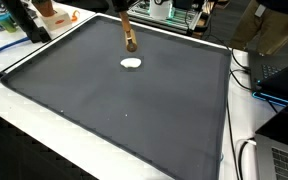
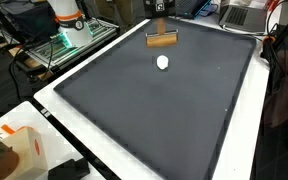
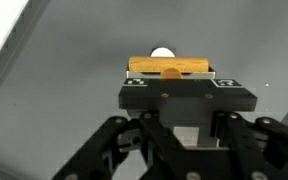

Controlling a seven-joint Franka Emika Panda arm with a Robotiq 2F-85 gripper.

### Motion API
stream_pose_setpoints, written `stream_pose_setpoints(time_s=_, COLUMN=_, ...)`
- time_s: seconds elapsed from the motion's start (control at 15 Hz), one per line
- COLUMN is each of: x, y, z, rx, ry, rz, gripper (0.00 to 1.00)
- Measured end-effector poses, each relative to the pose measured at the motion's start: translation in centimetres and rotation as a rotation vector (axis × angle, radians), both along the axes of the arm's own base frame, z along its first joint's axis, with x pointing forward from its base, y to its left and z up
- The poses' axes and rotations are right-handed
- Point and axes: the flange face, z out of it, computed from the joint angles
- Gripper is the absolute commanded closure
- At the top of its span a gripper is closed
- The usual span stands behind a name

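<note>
A T-shaped wooden tool [image 2: 162, 40], a round roller on a short handle, hangs well above the far end of the dark grey mat [image 2: 154, 110]. My gripper [image 2: 160, 20] comes down from above and is shut on its handle; in an exterior view the gripper [image 1: 126, 22] and tool [image 1: 131, 43] look slim and tilted. A small white oval object [image 2: 163, 62] lies on the mat just in front of the roller, apart from it, also visible in an exterior view [image 1: 131, 64]. In the wrist view the roller [image 3: 171, 66] crosses beyond my gripper [image 3: 174, 80], and the white object [image 3: 163, 52] peeks over it.
A white table border [image 2: 59, 110] frames the mat. A second robot base with an orange ring [image 2: 69, 20] and equipment stand beyond one edge. A white and orange box [image 2: 19, 150] and a plant sit at a near corner. Cables [image 1: 246, 70] and a laptop [image 1: 284, 70] lie alongside.
</note>
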Motion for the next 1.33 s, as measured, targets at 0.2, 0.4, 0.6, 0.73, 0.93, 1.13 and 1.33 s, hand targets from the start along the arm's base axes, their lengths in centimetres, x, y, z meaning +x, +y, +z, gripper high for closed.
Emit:
stream_pose_setpoints(time_s=0.2, x=1.0, y=1.7, z=-2.4, rx=0.01, ry=0.063, rz=-0.069, gripper=0.52)
stream_pose_setpoints(time_s=0.4, x=1.3, y=2.1, z=-3.4, rx=0.009, ry=0.078, rz=-0.065, gripper=0.77)
stream_pose_setpoints(time_s=0.6, x=1.4, y=1.9, z=-3.4, rx=0.011, ry=0.078, rz=-0.076, gripper=0.77)
stream_pose_setpoints(time_s=0.73, x=1.7, y=1.9, z=-4.4, rx=0.022, ry=0.088, rz=-0.115, gripper=0.77)
stream_pose_setpoints(time_s=0.93, x=2.3, y=1.5, z=-6.6, rx=0.05, ry=0.104, rz=-0.172, gripper=0.77)
stream_pose_setpoints(time_s=1.13, x=2.7, y=0.9, z=-8.5, rx=0.064, ry=0.117, rz=-0.209, gripper=0.77)
stream_pose_setpoints(time_s=1.33, x=2.9, y=0.6, z=-9.3, rx=0.071, ry=0.133, rz=-0.227, gripper=0.77)
